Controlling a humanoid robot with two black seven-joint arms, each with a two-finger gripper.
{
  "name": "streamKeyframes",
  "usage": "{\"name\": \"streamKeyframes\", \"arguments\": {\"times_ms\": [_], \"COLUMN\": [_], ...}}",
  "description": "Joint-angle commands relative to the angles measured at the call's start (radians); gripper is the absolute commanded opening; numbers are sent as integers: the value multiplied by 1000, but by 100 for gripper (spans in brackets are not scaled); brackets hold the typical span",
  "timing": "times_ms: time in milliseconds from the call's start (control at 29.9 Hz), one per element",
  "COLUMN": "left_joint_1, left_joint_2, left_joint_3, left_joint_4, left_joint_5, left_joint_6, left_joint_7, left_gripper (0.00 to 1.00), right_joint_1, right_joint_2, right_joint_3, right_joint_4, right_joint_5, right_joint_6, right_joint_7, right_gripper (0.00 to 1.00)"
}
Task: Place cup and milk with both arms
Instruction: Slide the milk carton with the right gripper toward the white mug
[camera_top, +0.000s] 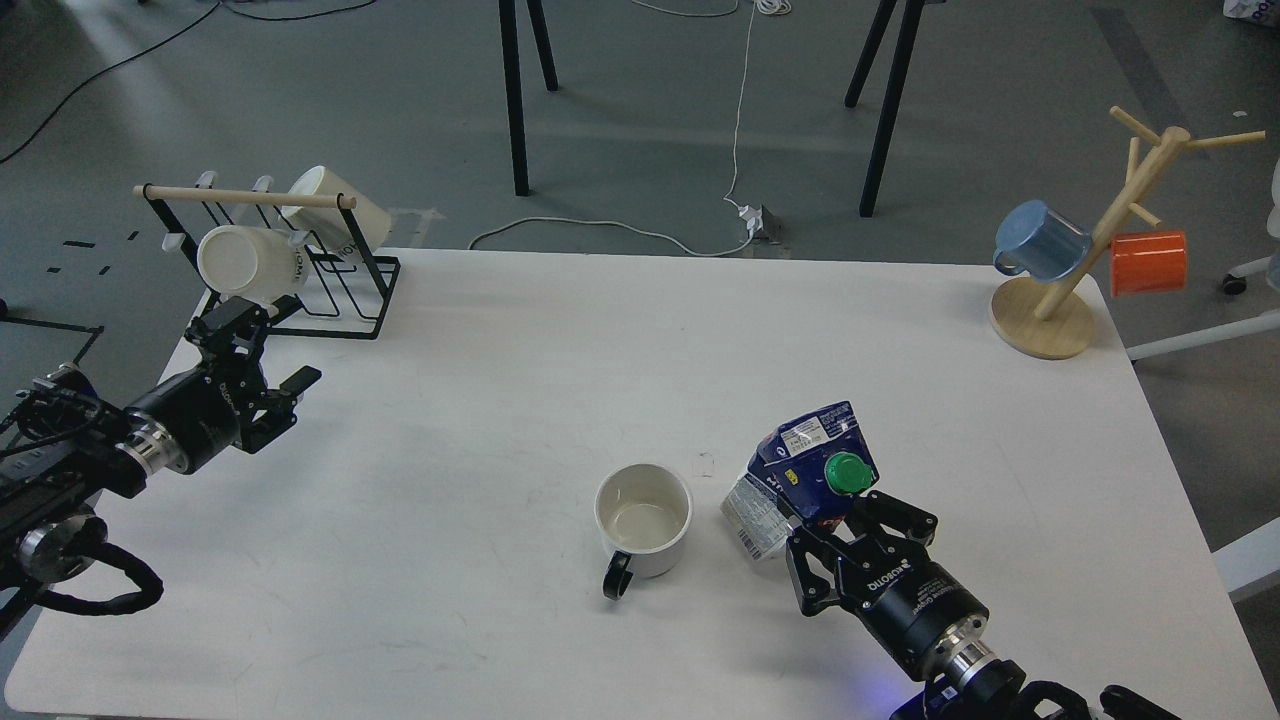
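The cup (643, 518), cream-white with a black loop handle pointing toward me, stands upright on the white table (560, 340) at front centre. The milk (795, 477), a dark-blue and white carton with a green cap, is held tilted just right of the cup. My right gripper (822, 528) is shut on the carton's lower part. My left gripper (262, 348) is open and empty at the table's left edge, just in front of the black rack, far from the cup.
A black wire rack (330, 270) with a wooden bar holds two white mugs (250, 262) at the back left. A wooden mug tree (1090, 250) with a blue mug (1040, 240) and an orange mug (1148, 262) stands at the back right.
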Motion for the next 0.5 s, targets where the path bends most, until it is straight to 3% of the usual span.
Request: {"name": "streamKeyframes", "arguments": {"times_ms": [0,367,468], "left_joint_1": [0,0,0], "left_joint_2": [1,1,-1], "left_joint_3": [0,0,0], "left_joint_4": [0,12,12], "left_joint_5": [0,0,0], "left_joint_6": [0,0,0], "left_joint_7": [0,0,0], "left_gripper": [95,95,95], "right_joint_1": [4,6,6], "right_joint_2": [7,10,13], "right_joint_3": [-3,-5,-5], "right_joint_4": [-1,-4,-6], "right_joint_5": [-2,-2,-5], "right_joint_6": [-7,-14,-21], "right_joint_7": [0,0,0], "right_gripper": [37,46,52]}}
